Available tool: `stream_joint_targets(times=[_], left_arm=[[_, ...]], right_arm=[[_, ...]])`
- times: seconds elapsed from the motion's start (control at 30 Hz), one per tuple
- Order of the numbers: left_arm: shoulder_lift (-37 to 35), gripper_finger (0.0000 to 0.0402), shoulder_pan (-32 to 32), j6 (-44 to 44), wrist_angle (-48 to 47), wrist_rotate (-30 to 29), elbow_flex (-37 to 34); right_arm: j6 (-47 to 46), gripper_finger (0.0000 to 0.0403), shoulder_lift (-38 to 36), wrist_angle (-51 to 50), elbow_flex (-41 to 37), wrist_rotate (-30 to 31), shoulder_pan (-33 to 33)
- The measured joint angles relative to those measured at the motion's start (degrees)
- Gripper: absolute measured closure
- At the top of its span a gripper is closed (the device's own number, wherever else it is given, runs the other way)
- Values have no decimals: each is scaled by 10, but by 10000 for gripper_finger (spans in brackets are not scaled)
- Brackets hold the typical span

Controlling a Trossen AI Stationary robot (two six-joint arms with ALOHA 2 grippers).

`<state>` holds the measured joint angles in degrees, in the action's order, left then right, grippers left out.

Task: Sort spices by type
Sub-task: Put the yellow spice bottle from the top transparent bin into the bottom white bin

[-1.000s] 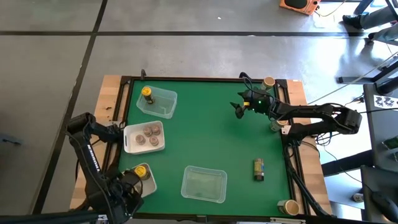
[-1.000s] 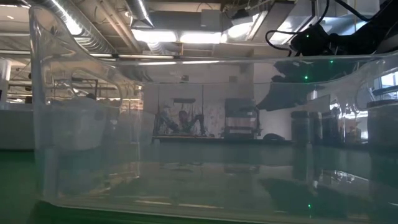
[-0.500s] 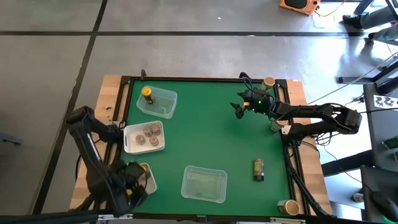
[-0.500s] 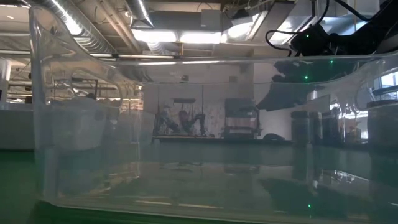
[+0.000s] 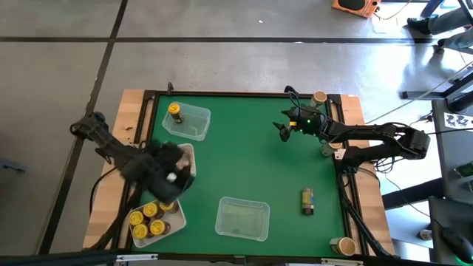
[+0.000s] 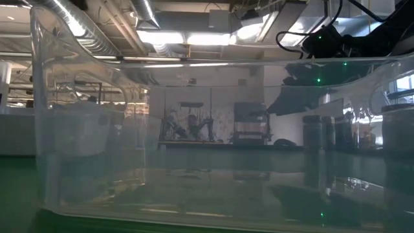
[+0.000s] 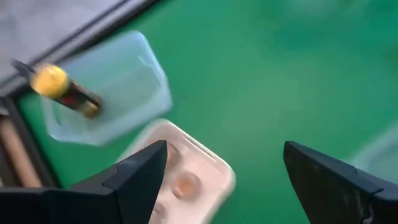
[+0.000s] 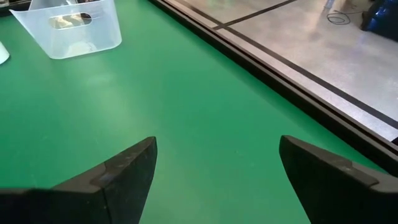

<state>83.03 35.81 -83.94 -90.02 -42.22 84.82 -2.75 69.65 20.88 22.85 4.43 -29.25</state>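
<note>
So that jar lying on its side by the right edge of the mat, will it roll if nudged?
Probably. The jar is a small cylinder lying flat on smooth green mat, so a sideways push likely rolls it. An end-on push should slide it. It looks light, nothing beside it to stop it.

Bright even overhead light, left wrist view motion-blurred, ceiling lamps [image 6: 174, 35] glaring through clear tray [image 6: 207, 162]

Bare green mat [image 5: 251, 159] lies open mid-table; trays [image 5: 185, 121] line nine o'clock, another tray [image 5: 242, 219] blocks six.
</note>
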Motion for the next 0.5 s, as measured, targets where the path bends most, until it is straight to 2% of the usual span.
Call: stream_joint_targets(times=[0.37,0.5], left_arm=[[-3,85,-263,210,0,-5,0],[-3,92,-358,256,1,-5,0]], right_arm=[[4,65,0,0,0,-5,0],[4,65,0,0,0,-5,0]])
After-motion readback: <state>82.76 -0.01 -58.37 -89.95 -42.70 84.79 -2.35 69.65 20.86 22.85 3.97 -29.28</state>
